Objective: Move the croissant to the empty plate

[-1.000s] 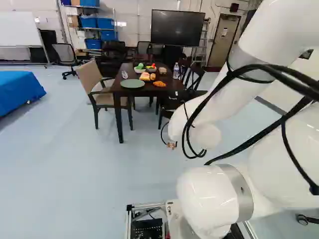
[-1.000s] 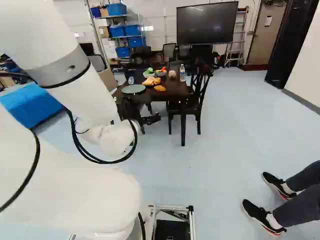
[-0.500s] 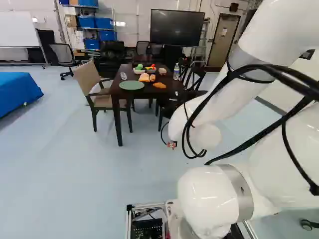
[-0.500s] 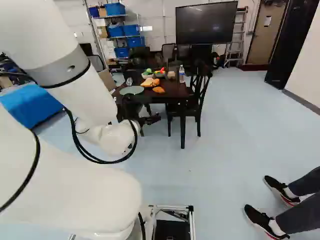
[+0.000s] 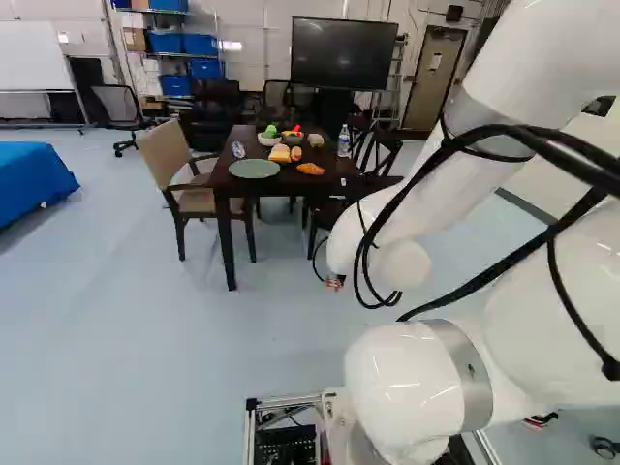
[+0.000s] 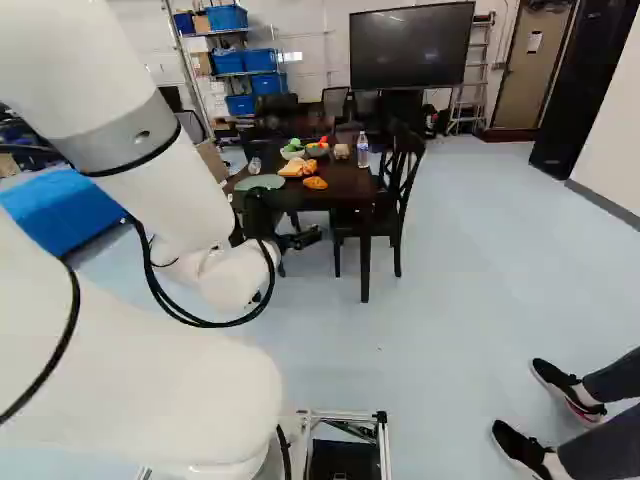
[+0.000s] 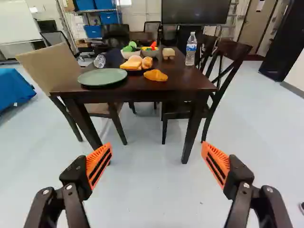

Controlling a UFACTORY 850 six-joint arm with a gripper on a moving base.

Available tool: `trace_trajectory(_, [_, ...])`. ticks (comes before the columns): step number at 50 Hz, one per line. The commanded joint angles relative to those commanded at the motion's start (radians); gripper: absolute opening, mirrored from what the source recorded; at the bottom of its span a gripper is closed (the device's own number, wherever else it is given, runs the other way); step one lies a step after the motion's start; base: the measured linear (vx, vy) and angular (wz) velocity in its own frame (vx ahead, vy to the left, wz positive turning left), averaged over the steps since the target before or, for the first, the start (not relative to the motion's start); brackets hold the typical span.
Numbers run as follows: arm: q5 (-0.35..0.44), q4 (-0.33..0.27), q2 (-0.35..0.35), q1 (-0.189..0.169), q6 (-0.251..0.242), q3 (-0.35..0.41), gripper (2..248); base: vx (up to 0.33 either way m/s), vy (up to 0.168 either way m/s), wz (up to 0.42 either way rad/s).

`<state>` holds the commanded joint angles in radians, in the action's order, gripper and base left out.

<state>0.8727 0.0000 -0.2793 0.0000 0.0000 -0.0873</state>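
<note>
We find the base [image 5: 283, 402] moved nearer the table [image 5: 291, 183]. The gripper [image 6: 286, 220] stands released, mostly hidden in the left base view; croissant [image 5: 310, 169], plate [image 5: 254, 170] upper middle there.

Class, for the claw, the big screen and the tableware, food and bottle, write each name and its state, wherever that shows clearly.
Claw, open and empty
Green plate, empty
Croissant, lying on the table
Dark plate, holding bread
White bowl, filled
Bottle, upright
Big screen, dark
</note>
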Motion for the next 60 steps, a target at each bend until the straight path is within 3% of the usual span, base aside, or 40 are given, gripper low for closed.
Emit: trace_trajectory(60, [0.0, 0.0, 0.0, 0.0, 0.0, 0.0, 247, 0.093, -0.005, -0.007])
